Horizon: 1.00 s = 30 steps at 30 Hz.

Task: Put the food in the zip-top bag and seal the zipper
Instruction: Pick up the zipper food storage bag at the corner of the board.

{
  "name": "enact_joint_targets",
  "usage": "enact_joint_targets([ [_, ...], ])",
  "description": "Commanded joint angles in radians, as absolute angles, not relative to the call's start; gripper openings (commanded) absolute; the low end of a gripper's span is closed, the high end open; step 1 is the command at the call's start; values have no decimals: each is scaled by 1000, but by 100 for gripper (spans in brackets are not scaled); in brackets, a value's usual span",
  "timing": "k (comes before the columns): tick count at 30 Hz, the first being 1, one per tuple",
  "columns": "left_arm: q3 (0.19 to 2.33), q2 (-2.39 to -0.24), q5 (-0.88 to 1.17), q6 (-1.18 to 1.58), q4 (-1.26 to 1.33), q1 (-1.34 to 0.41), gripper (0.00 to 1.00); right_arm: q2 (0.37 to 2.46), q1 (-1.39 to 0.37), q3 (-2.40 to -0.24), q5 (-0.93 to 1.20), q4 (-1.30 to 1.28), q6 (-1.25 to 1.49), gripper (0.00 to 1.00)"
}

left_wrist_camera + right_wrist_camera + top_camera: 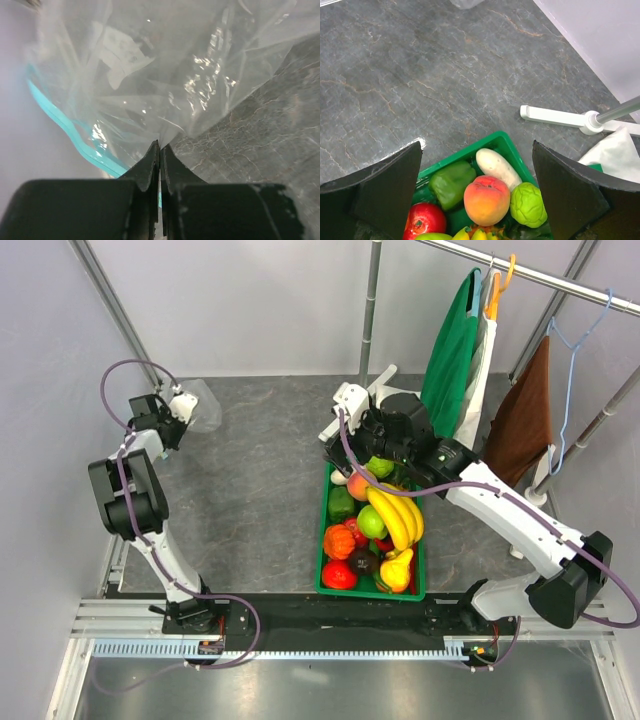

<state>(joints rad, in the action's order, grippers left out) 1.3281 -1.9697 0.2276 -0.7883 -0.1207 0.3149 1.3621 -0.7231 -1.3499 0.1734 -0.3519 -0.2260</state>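
The clear zip-top bag (203, 408) hangs at the far left, pinched in my left gripper (180, 405). In the left wrist view the left gripper (160, 147) is shut on the bag's (165, 75) edge, and the teal zipper (75, 137) curves to the left. The food lies in a green crate (325, 540): banana bunch (398, 515), peach (357, 485), green pepper (341, 503), and more. My right gripper (375, 445) hovers open above the crate's far end. The right wrist view shows the gripper (477, 192) over the peach (486, 200), green pepper (451, 182), a white piece (499, 167) and a lumpy green piece (528, 204).
A clothes rack stands at the back right with a green garment (452, 345) and a brown one (525, 415) on hangers. Its white foot (555, 116) lies on the grey table just beyond the crate. A grey wall runs along the left.
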Motion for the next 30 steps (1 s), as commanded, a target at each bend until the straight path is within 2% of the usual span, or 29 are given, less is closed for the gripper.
enact_joint_targets([
  [1, 1304, -1839, 328, -818, -74, 322, 2, 1341, -727, -1342, 155, -285, -209, 98],
  [8, 1324, -1663, 506, -766, -264, 319, 2, 1295, -727, -1286, 178, -218, -279, 98],
  [14, 1365, -1461, 630, -667, -540, 290, 2, 1270, -729, -1184, 287, -6, -419, 98],
  [18, 1367, -1376, 617, -591, -673, 229, 2, 1321, -755, -1182, 311, 158, -521, 98],
  [23, 1355, -1299, 620, -440, -747, 161, 2, 1397, -830, -1287, 334, 138, -528, 98],
  [30, 1436, -1307, 627, -220, -827, 153, 2, 1397, -985, -1244, 280, 140, -702, 98],
])
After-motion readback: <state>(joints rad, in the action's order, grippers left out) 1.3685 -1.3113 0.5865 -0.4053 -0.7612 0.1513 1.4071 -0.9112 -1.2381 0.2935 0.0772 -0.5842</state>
